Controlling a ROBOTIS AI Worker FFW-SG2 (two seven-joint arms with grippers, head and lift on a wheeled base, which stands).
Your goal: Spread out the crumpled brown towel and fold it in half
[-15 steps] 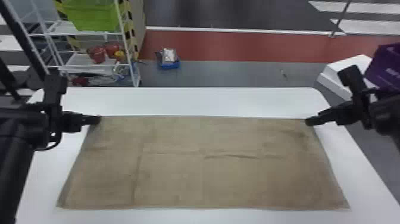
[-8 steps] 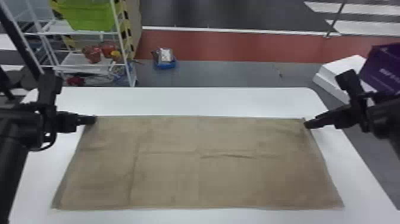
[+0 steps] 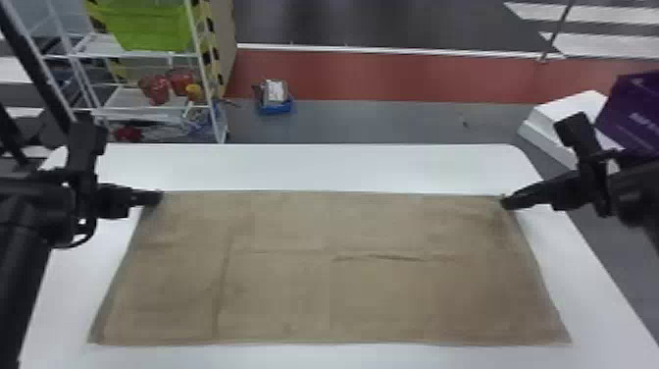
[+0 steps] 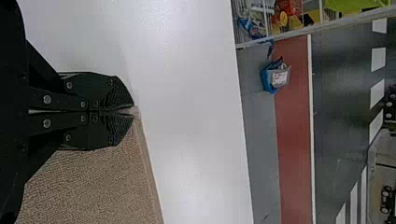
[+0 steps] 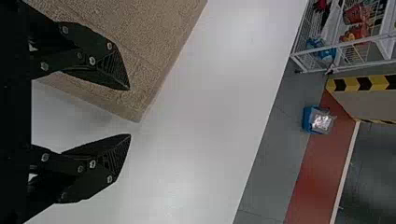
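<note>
The brown towel [image 3: 333, 294] lies spread as a flat wide rectangle on the white table, with a small crease right of its middle. At its far left corner is my left gripper [image 3: 158, 197]; in the left wrist view that gripper [image 4: 134, 111] is shut on the towel's corner [image 4: 107, 186]. My right gripper [image 3: 505, 202] is at the far right corner. In the right wrist view the right gripper [image 5: 130, 112] stands open, one finger over the towel [image 5: 154, 37] and the other over bare table, the corner tip between them.
White table [image 3: 314, 167] surface borders the towel on every side. Beyond the table's far edge stand a white wire rack [image 3: 147, 110] with a green bin [image 3: 152, 24], and a small blue box [image 3: 275, 105] on the floor. A purple box [image 3: 632, 113] is at the right.
The head view has shifted slightly, moving the scene a little left in it. The towel lies as before, with both grippers still at its far corners.
</note>
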